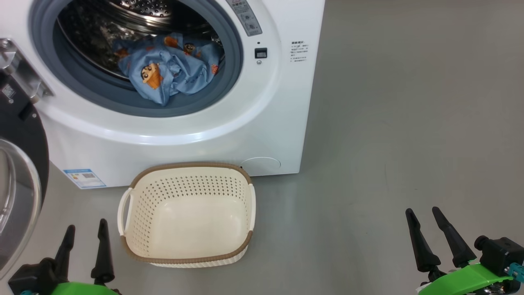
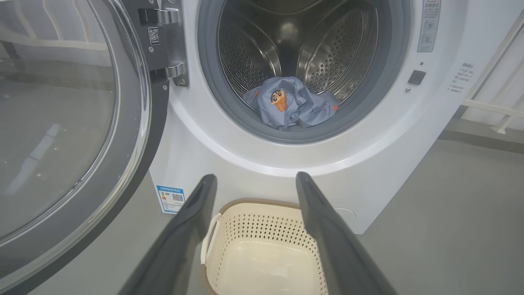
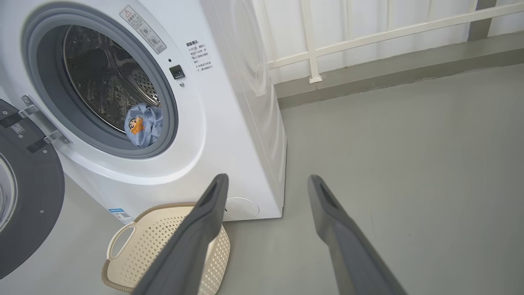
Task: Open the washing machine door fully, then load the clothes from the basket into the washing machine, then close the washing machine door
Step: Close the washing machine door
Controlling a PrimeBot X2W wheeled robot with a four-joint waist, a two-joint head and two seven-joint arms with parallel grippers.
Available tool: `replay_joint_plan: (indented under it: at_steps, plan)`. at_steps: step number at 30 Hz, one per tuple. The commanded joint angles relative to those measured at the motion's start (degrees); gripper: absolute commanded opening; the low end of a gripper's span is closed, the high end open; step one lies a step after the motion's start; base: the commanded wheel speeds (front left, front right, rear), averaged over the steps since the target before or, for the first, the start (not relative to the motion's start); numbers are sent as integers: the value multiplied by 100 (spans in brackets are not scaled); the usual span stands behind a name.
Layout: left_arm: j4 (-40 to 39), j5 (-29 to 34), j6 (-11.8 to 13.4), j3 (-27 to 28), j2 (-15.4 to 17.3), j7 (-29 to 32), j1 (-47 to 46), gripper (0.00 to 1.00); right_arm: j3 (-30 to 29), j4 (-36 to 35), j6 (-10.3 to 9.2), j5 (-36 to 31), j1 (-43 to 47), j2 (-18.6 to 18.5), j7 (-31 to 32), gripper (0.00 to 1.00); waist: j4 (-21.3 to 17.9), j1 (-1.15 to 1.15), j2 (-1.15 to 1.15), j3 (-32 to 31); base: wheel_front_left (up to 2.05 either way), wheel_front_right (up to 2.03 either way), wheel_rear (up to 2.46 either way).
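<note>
The left claw (image 1: 86, 224) and right claw (image 1: 422, 210) are hovering, both spread and gripping nothing; the basket (image 1: 188, 166) is sitting empty on the floor (image 1: 389, 143) between them, nearer the left. The clothes (image 1: 172, 67) are lying inside the washing machine (image 1: 262, 123), well beyond both claws, so loading appears finished; the washing machine door (image 1: 24, 135) is standing open beside the left claw, awaiting closing.

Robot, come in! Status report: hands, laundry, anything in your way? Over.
Open, empty: left gripper, right gripper. Load: clothes in washing machine; basket empty; door wide open. In the way: basket on floor close before machine, maybe near door's swing.
</note>
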Motion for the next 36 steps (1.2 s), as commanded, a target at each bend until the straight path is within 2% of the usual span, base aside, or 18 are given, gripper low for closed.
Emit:
replay_joint_plan:
  at_steps: [1,8,19,28,36]
  plan:
    - [-145,-4,-8,165,99,-36,-111,100,131,-149,9,-8,-4,-66,-27,100,41,0,0,-13,0,0,0]
    - [-244,-7,-8,173,6,-36,-106,100,238,-182,9,-9,-25,-136,-27,100,387,0,0,-26,0,0,0]
    - [-391,-4,-8,386,-169,-36,136,100,613,-65,9,40,-210,-275,-27,100,1177,0,0,-134,0,0,0]
    - [-415,45,-8,489,-318,-36,392,100,1037,113,9,134,-456,-375,-27,100,2109,0,0,-256,0,0,0]
    - [-470,40,-8,607,-374,-36,532,100,1240,187,9,193,-588,-412,-27,100,2687,0,0,-311,0,0,0]
